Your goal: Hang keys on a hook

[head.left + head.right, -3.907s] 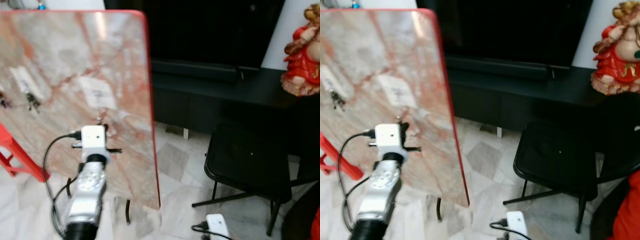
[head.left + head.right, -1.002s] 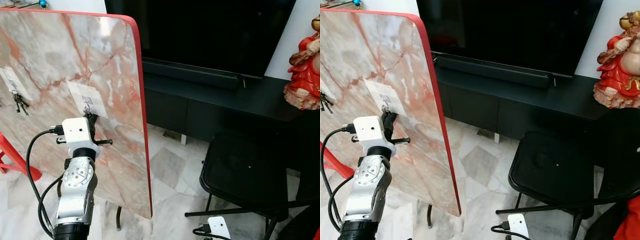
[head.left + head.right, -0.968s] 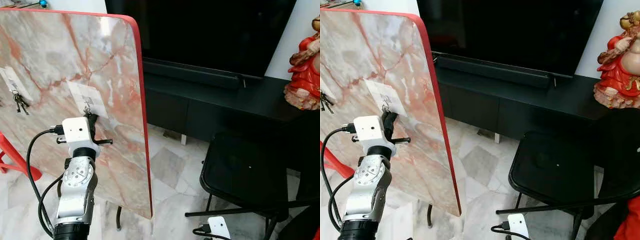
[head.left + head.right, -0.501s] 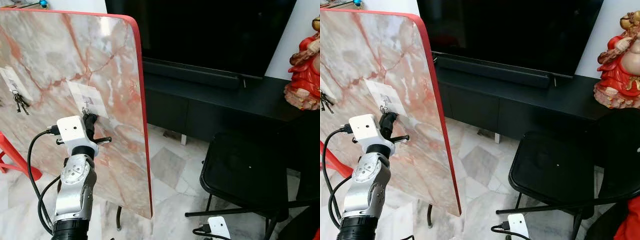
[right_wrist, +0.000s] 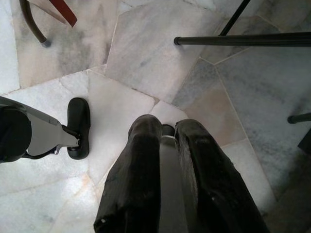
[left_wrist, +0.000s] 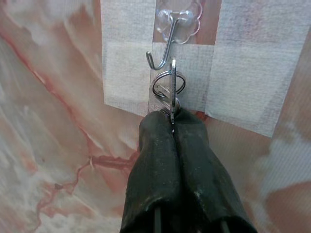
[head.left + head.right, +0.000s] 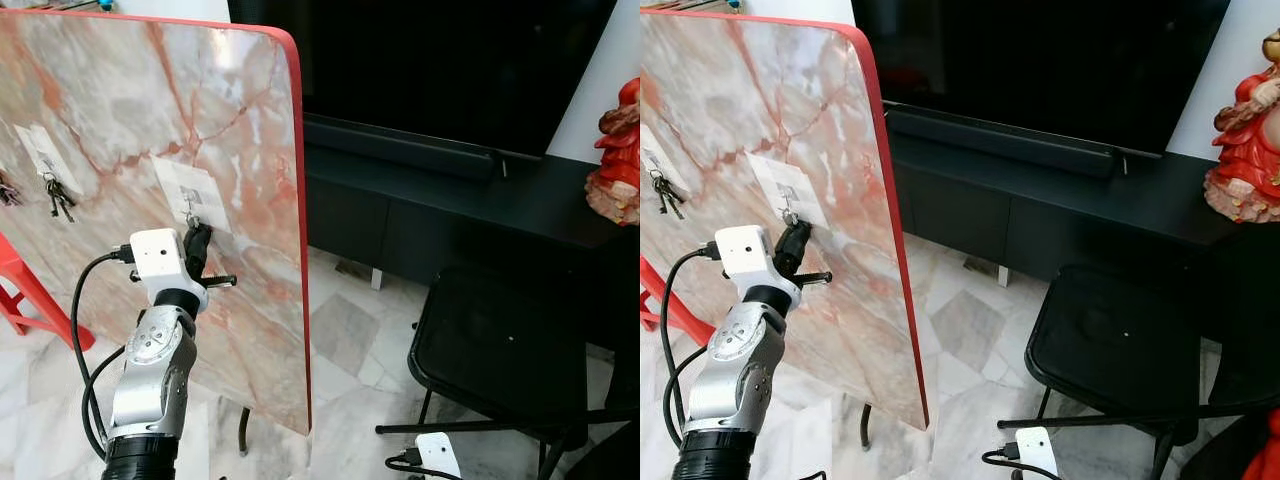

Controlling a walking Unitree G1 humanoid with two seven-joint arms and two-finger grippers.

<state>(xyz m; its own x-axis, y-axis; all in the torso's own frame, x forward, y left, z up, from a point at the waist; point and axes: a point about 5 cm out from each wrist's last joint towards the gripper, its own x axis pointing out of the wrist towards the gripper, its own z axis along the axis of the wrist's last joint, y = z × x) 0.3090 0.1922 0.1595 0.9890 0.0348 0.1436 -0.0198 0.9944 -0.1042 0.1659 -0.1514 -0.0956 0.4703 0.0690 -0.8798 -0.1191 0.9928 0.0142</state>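
A clear hook (image 6: 166,42) with a wire prong is taped onto an upright pink marble board (image 7: 110,110) with a red rim. My left gripper (image 6: 171,115) is raised to the board just under the hook and is shut on the keys. Their ring (image 6: 168,83) stands up beside the prong's tip; I cannot tell whether it is over the prong. The head views show the same gripper (image 7: 197,235) below the hook's white tape patch (image 7: 190,190). Another bunch of keys (image 7: 56,198) hangs from a second hook further left. My right gripper (image 5: 167,130) hangs idle over the floor with nothing held.
Right of the board stand a black TV bench (image 7: 450,200) with a dark screen above it and a black folding chair (image 7: 500,345). A red figurine (image 7: 618,160) sits at the far right. A red stool (image 7: 30,290) stands at the left, on a marble tile floor.
The head camera has swung, sliding the scene right. Since the oldest frames my left gripper has moved level to the taped hook; over the last second it stays just beneath it.
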